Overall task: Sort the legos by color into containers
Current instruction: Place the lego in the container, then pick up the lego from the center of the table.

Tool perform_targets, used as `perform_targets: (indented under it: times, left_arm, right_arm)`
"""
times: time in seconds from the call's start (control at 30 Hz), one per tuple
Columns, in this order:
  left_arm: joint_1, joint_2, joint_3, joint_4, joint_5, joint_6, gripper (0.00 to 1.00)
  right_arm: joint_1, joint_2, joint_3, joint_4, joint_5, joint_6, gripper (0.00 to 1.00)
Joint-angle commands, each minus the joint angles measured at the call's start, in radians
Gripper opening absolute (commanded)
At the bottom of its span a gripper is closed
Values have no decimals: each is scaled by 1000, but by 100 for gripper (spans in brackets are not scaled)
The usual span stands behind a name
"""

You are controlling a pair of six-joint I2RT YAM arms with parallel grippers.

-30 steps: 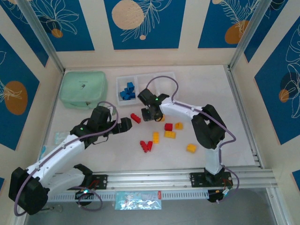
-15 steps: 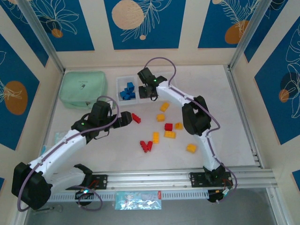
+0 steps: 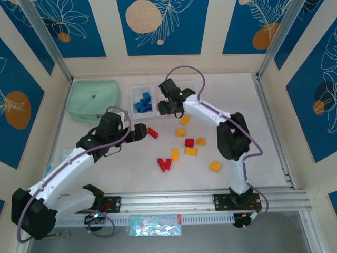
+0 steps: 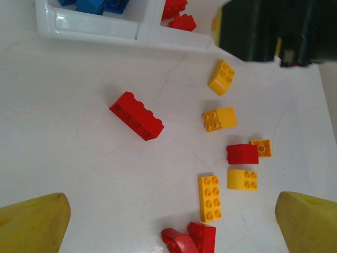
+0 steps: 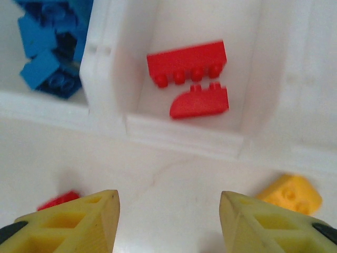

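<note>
Three joined white containers [image 3: 138, 90] stand at the back. The left one holds several blue legos [image 3: 143, 101] and the middle one [image 5: 184, 132] holds two red legos [image 5: 189, 60]. My right gripper [image 3: 168, 108] hovers over the middle container's front wall, open [image 5: 168, 216] with nothing between its fingers. A long red lego [image 3: 152, 133] lies on the table just right of my open, empty left gripper [image 3: 140, 133]; in the left wrist view this lego [image 4: 137, 116] lies ahead of the gripper [image 4: 171, 221]. Yellow legos [image 3: 190, 151] and more red ones [image 3: 165, 164] are scattered mid-table.
A mint-green pouch [image 3: 93, 100] lies left of the containers. A yellow lego [image 3: 215, 166] sits apart toward the right arm's base. A metal rail [image 3: 200, 200] runs along the near edge, with a plastic packet [image 3: 155, 225] below it.
My right gripper has moved from the table up to the middle container and opened. My left gripper has edged closer to the long red lego.
</note>
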Motion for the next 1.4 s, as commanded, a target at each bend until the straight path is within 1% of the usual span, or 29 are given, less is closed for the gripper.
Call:
perform_targets:
  times: [0.0, 0.1, 0.2, 0.27, 0.4, 0.5, 0.6, 0.7, 1.03, 1.3, 1.37]
  left_arm:
    - [7, -51, -7, -50, 33, 21, 99]
    - [6, -101, -53, -57, 34, 7, 99]
    - [7, -149, -96, -82, 8, -10, 99]
    - [7, -177, -116, -98, -4, -20, 99]
    - [7, -228, -152, -116, -22, -42, 99]
    - [7, -256, -172, -129, -47, -61, 99]
    - [9, -282, -186, -131, -59, -79, 99]
    - [9, -295, -191, -132, -68, -81, 99]
    - [8, -287, -185, -150, -89, -74, 99]
    - [10, -276, -174, -146, -83, -68, 99]
    - [10, -274, -173, -143, -78, -65, 99]
  right_arm:
    - [24, -104, -114, 31, -50, 25, 55]
    - [69, -146, -203, 40, -61, 26, 57]
    - [115, -170, -292, 92, -122, 6, 59]
    - [145, -166, -321, 111, -128, 11, 60]
    - [190, -119, -335, 158, -154, 19, 64]
    - [216, -59, -300, 160, -117, 5, 64]
    - [219, -14, -261, 163, -93, 0, 63]
    - [219, 29, -218, 158, -61, -18, 61]
    - [218, 133, -101, 121, 27, -72, 47]
    - [221, 129, -88, 107, 31, -91, 33]
    - [224, 112, -96, 113, 36, -97, 32]
